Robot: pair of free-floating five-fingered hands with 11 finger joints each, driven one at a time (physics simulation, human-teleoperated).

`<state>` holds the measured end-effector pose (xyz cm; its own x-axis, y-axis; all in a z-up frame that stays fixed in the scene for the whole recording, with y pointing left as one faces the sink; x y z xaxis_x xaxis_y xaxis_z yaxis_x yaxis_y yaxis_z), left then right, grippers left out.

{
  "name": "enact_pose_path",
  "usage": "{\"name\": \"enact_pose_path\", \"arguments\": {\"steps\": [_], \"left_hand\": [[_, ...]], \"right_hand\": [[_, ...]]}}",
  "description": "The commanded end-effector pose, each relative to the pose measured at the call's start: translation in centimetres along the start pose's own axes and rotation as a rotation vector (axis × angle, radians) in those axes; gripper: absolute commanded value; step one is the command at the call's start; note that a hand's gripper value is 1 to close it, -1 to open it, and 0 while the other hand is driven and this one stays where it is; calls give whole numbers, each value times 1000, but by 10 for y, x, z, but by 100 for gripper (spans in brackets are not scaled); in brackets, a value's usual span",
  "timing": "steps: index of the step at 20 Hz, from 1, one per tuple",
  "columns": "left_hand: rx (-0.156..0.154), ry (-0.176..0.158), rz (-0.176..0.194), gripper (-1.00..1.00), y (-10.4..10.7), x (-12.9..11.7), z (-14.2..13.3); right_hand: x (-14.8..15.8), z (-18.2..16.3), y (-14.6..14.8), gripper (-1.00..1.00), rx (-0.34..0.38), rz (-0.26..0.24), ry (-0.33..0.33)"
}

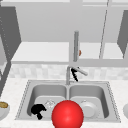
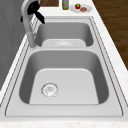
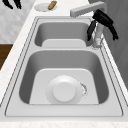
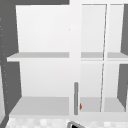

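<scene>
A black right hand [image 1: 74, 73] has its fingers open beside a silver-grey faucet [image 3: 86, 9]. Below those fingers lies a brushed grey steel double sink [image 1: 67, 86], holding a plain white plate [image 3: 64, 91]. A second black hand, the left hand [image 1: 38, 110], hovers beside a shiny metal drain [image 1: 50, 103]. Right of its fingers is a glossy red ball [image 1: 67, 114]. The counter [image 1: 12, 92] is white with faint grey marbling. The cabinet [image 4: 42, 75] above is white with dark grey sides.
</scene>
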<state>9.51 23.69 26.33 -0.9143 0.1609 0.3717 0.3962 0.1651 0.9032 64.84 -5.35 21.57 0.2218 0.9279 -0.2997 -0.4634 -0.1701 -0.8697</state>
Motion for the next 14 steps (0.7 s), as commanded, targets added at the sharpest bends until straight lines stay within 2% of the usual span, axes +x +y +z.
{"name": "enact_pose_path", "arguments": {"steps": [1,7,14], "left_hand": [[0,0,0,0,0,0,0],[0,0,0,0,0,0,0],[0,0,0,0,0,0,0]], "right_hand": [[-12,1,-1,-100,-30,22,-15],[-29,1,9,-100,-36,31,-25],[-63,-13,28,-100,-23,-7,-74]]}}
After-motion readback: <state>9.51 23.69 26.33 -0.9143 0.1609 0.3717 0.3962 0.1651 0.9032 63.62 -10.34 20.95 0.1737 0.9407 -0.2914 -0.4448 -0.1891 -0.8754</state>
